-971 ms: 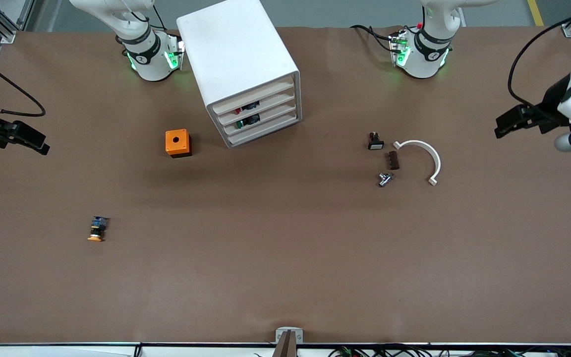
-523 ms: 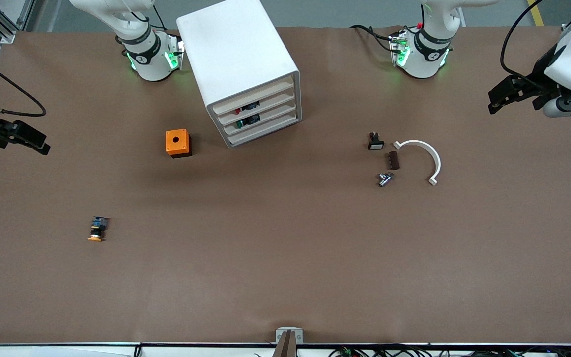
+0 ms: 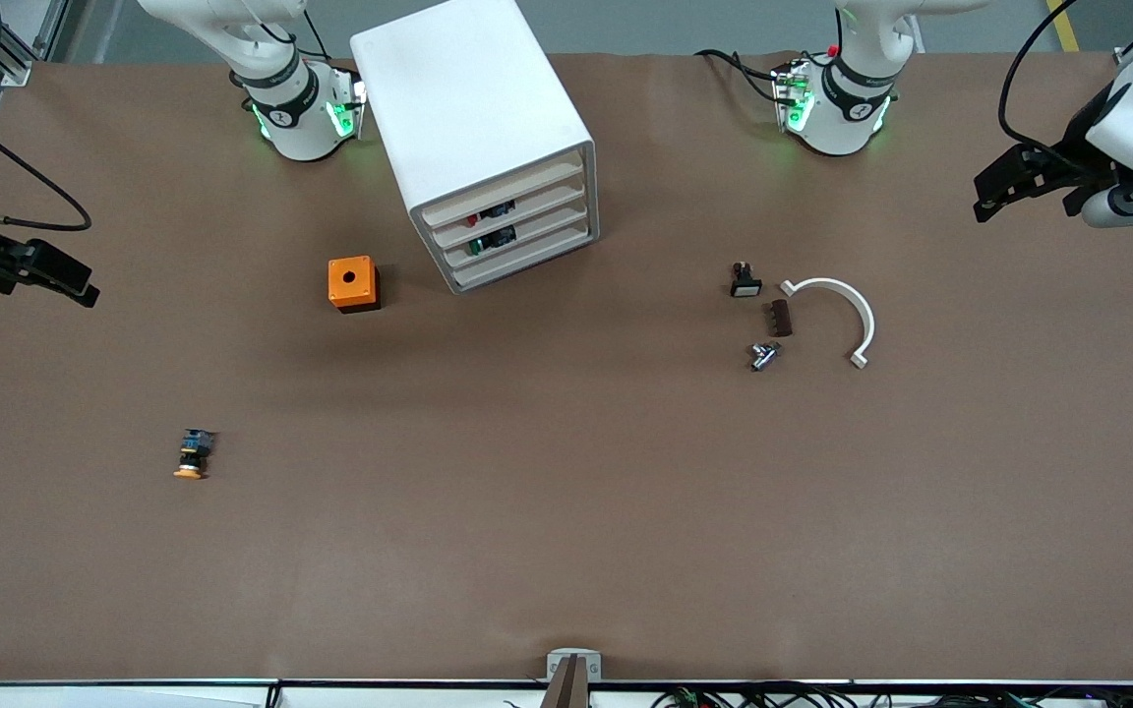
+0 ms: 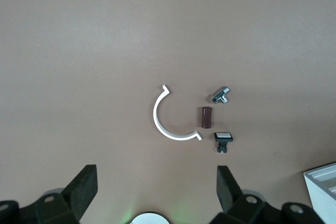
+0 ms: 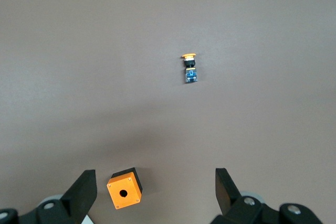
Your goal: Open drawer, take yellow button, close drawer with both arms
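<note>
Both arms are lifted high and swung out wide over the two ends of the counter (image 3: 566, 551). The left tool (image 3: 1004, 187) hangs in the air over the left arm's end, its fingers (image 4: 84, 187) spread apart with nothing between them. The right tool (image 3: 55, 275) hangs over the right arm's end, released as well, fingers (image 5: 223, 187) wide and empty.

The cabinet (image 3: 473, 128) stands between the two bases, and its top drawer (image 3: 503, 192) sits pushed in flush with the three below. The button (image 3: 193, 454) lies on its side on the bare counter, toward the right arm's end and nearer the front camera than the orange box (image 3: 352, 283), orange cap turned toward that camera.

I can't make out any readable writing or labels on any of it.
</note>
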Controlling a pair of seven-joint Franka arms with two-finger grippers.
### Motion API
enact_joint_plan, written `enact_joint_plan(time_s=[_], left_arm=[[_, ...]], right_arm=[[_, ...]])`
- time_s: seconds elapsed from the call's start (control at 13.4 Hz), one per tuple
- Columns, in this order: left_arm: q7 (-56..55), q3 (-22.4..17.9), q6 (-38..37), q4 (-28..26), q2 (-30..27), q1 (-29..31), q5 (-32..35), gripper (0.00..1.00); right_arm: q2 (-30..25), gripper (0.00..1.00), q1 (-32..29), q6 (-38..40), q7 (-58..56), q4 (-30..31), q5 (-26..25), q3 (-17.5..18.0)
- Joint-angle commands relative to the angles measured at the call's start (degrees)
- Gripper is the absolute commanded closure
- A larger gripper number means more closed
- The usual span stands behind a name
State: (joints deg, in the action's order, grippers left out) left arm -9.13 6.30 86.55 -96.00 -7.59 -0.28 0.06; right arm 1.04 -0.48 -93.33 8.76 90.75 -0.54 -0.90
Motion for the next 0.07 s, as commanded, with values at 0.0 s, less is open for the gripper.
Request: enact_joint_plan(time_s=[0.0], left_arm=[[0.43, -0.50, -1.47, 2.04, 0.82, 0.10, 0.03, 0.00]], right_arm=[[-1.39, 0.00, 0.13, -0.09, 0.82, 1.09, 0.80, 0.02]])
